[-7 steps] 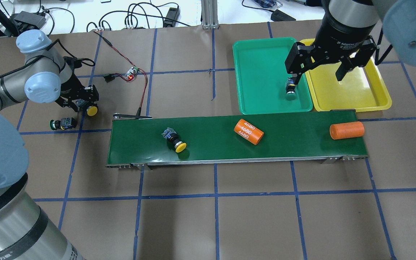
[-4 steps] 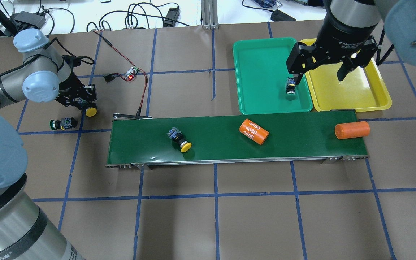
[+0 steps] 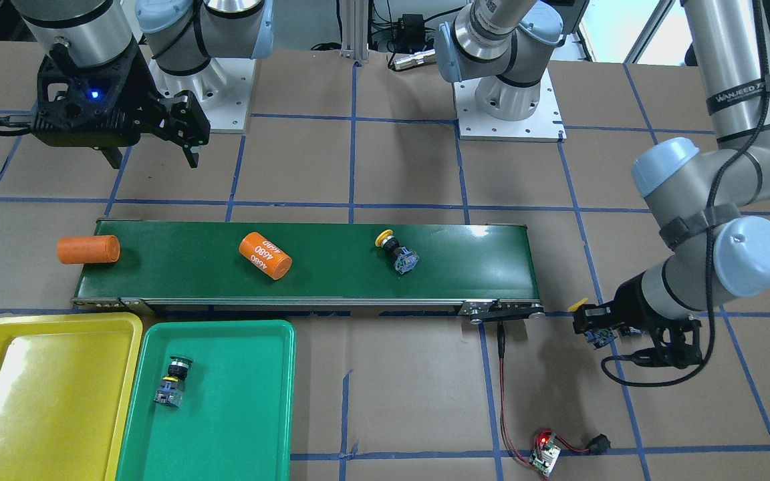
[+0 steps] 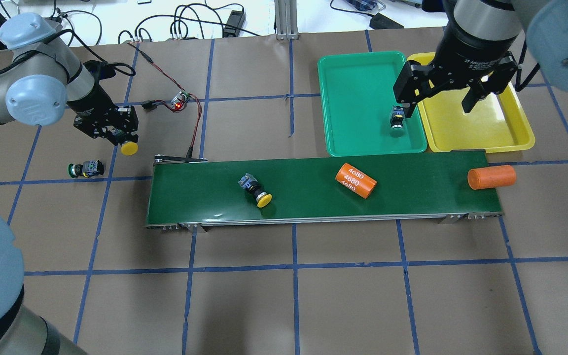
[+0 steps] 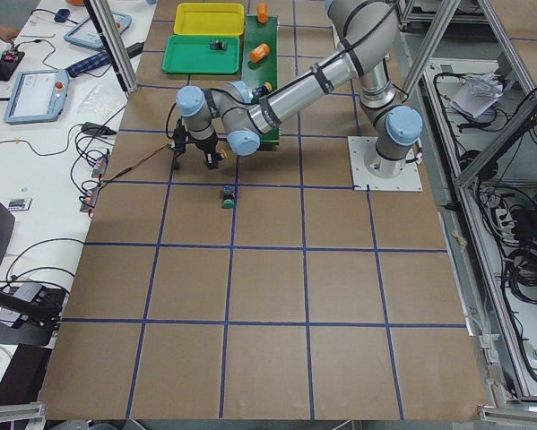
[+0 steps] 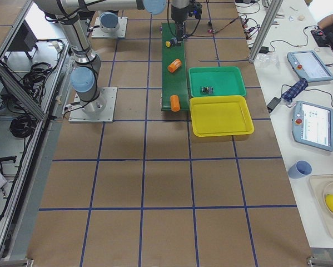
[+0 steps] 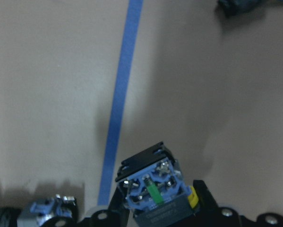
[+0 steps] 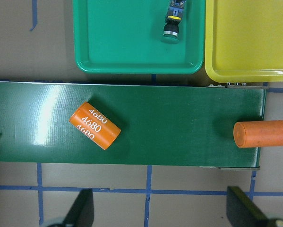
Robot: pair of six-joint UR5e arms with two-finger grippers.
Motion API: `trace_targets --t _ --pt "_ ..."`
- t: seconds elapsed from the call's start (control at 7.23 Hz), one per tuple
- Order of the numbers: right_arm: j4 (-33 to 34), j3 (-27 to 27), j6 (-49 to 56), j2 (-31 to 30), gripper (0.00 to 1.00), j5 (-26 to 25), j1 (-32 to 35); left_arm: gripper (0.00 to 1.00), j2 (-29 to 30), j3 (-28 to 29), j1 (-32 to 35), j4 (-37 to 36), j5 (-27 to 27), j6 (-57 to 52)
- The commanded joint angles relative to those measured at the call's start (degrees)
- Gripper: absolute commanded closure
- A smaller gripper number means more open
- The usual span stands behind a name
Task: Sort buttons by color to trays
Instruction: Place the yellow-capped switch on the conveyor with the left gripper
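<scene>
Yellow cap outward, the held button (image 4: 128,148) sits clamped in the left hand (image 4: 118,137), arm bent low near the left edge of the tabletop (image 4: 313,305). The right hand (image 4: 436,104) hangs high toward the right edge, spread wide. By the far right corner, a green-capped button (image 4: 396,123) lies on its side in the green tray (image 4: 353,74), beside the yellow tray (image 4: 491,133). Another yellow button (image 4: 256,191) lies on the belt (image 4: 313,202), and a loose green button (image 4: 86,169) near the left hand.

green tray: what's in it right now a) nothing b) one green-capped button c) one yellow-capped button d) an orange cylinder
b: a single green-capped button lies on its side in the green tray, with nothing else in that tray.
</scene>
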State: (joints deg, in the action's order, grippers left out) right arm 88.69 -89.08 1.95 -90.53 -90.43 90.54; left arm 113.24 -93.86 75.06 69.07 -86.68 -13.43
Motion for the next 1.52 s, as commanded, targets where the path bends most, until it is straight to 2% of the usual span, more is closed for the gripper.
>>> trace_targets --t 0.0,0.14,0.28,0.41,0.69,1.11,1.38 --pt "0.0 -0.2 1.8 -0.6 0.00 0.1 -1.8 0.96 -6.9 -5.8 6.9 0.6 -0.5 -10.7" --pt "0.0 -0.4 2.4 -0.6 0.00 0.3 -2.6 0.96 -9.2 -9.5 8.7 -0.2 -0.8 -12.5" --pt "0.0 -0.4 2.5 -0.6 0.00 0.4 -2.9 0.96 -10.7 -11.8 9.6 -1.0 -1.6 -19.1" --pt "0.0 -0.4 2.6 -0.6 0.00 0.4 -2.9 0.96 -11.6 -12.6 11.5 -2.9 -1.7 -30.6" --pt "0.0 -0.4 3.1 -0.6 0.00 0.1 -3.6 0.96 -12.9 -15.5 13.3 -5.4 -3.2 -43.7" --pt "0.1 -0.5 9.8 -0.6 0.00 0.9 -7.0 0.95 -14.0 -20.5 16.9 -15.6 -5.1 -66.7" --pt "-0.1 -0.4 12.6 -0.7 0.00 0.2 -8.4 0.92 -14.9 -23.6 17.7 -16.0 -4.6 -70.7"
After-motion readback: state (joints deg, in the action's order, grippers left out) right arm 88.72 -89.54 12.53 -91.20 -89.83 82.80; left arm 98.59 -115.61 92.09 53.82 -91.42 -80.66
